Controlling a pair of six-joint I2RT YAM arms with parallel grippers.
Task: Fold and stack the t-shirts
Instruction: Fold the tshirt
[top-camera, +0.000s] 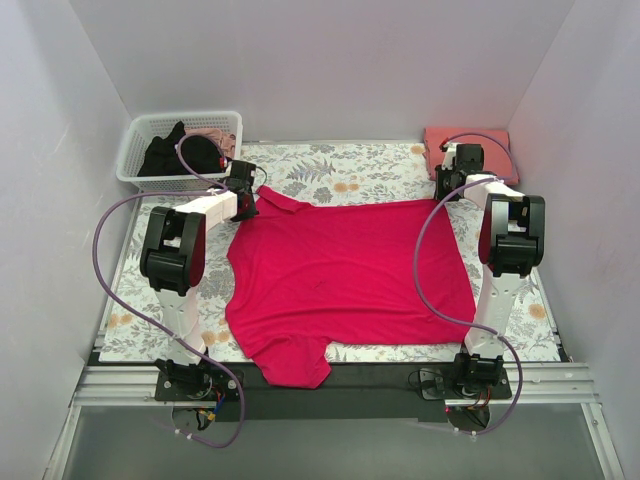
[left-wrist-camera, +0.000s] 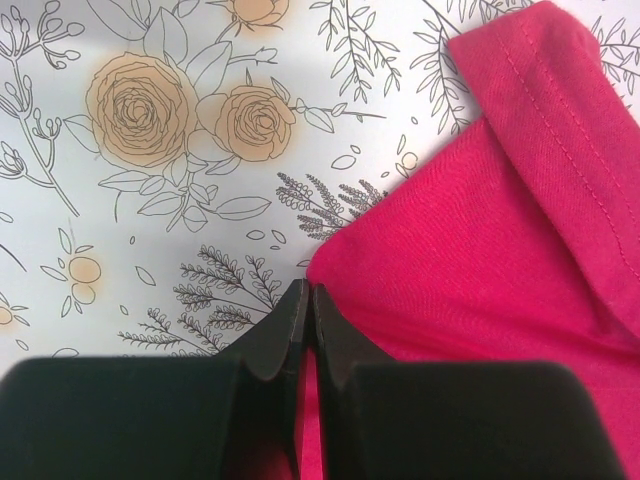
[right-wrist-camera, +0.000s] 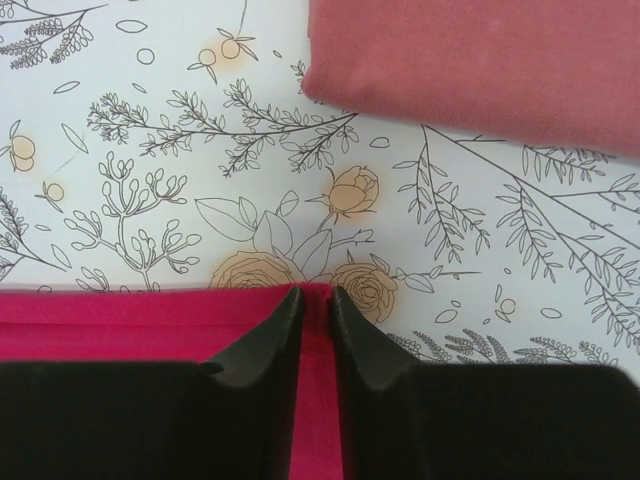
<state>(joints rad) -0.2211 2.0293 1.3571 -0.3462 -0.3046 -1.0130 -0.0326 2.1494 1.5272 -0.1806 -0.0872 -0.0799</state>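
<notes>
A crimson t-shirt lies spread flat on the floral cloth. My left gripper is shut on its far-left sleeve corner, and red fabric runs between the closed jaws. My right gripper sits at the shirt's far-right corner. Its jaws stand a narrow gap apart astride the hem, with red cloth between them. A folded salmon-pink t-shirt lies just beyond the right gripper. A black t-shirt is heaped in the basket.
A white lattice basket stands at the far left corner, holding the black shirt and a pale pink piece. Grey walls close in the back and both sides. Purple cables loop off both arms.
</notes>
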